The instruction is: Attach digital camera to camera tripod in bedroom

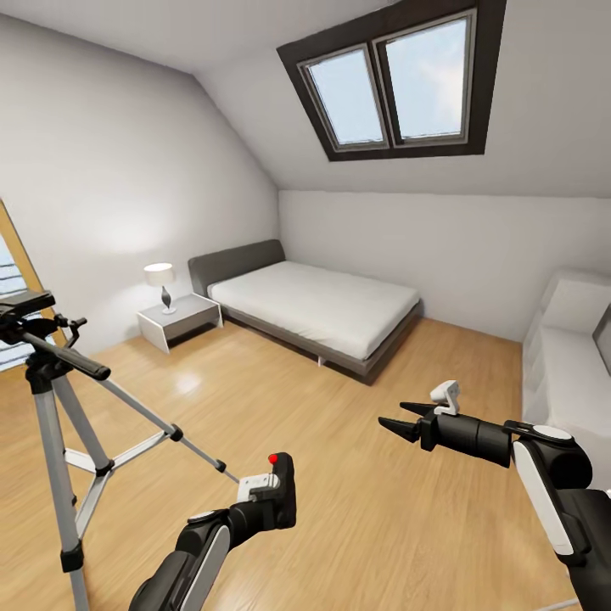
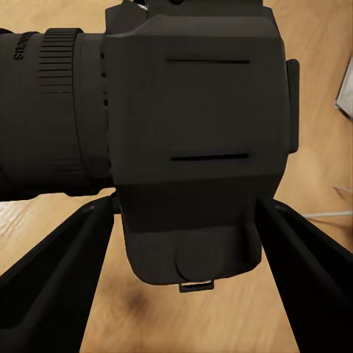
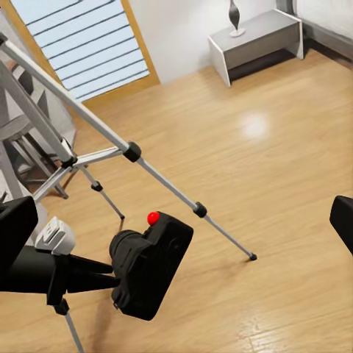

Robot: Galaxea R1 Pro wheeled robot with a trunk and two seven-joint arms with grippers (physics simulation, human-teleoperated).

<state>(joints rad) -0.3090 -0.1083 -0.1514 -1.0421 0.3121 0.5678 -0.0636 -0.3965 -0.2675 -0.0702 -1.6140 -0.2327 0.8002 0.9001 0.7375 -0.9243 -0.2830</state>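
Left gripper [image 1: 270, 502] clamped on the digital camera [image 1: 281, 490], held low over the wood floor [image 1: 339, 424], just right of the tripod [image 1: 59, 407]; right gripper [image 1: 399, 420] spread open, holding nothing, raised apart; bed [image 1: 322, 310], nightstand [image 1: 178, 318] and lamp [image 1: 159, 284] by the far wall

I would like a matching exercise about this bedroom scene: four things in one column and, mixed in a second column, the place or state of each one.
Things:
1. small black boxy digital camera
2. tall silver-grey camera tripod
3. right gripper
4. white table lamp

Places or states:
A. standing on the wood floor, head bare
B. open, holding nothing
C. on the white bedside table
D. clamped in the left gripper

Pairs: 1-D, 2-A, 3-B, 4-C
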